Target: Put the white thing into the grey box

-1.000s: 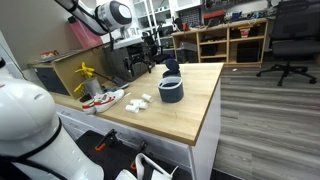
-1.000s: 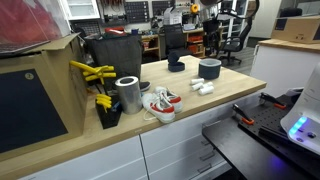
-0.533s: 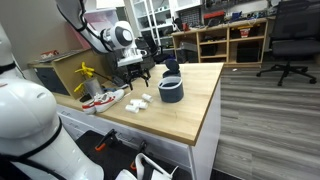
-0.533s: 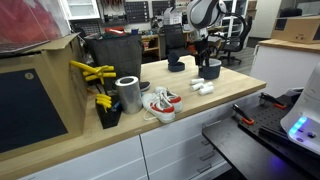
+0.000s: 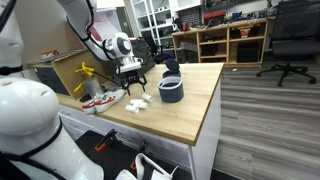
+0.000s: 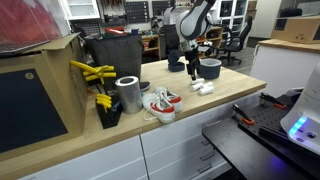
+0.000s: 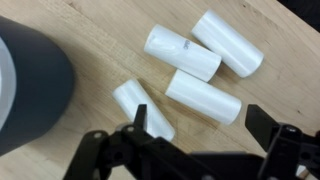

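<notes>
Wrist view alone: seemingly 4 lumps (image 7: 203, 96).

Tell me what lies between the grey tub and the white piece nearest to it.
Nothing. In the wrist view only bare wooden tabletop separates the grey tub from the nearest white piece. The two are apart, not touching.

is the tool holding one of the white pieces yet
No, in the wrist view the tool hangs open with its fingers spread wide, and all four white pieces lie loose on the wooden table.
</notes>
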You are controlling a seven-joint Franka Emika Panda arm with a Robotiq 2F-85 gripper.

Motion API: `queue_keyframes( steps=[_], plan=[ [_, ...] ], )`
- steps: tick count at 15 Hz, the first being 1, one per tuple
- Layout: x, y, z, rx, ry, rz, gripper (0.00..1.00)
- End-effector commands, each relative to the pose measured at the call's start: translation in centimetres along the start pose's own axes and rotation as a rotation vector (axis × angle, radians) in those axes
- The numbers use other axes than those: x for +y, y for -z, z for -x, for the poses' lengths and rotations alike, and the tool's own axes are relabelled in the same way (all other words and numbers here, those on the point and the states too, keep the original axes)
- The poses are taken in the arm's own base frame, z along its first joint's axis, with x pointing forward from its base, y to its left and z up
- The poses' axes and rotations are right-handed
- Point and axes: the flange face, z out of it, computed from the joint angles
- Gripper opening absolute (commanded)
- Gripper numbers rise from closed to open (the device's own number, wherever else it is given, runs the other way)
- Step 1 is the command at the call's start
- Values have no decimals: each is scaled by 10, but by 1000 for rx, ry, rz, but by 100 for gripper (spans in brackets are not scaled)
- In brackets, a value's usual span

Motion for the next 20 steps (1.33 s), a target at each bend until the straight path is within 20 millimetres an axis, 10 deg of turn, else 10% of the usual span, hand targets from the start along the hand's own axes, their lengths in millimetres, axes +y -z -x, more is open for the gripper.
queue_keyframes(
  steps=[1,20],
  plan=[
    [0,-2,-3,-4,1,-3,100],
    [22,-6,-29,12,172,127,100]
  ],
)
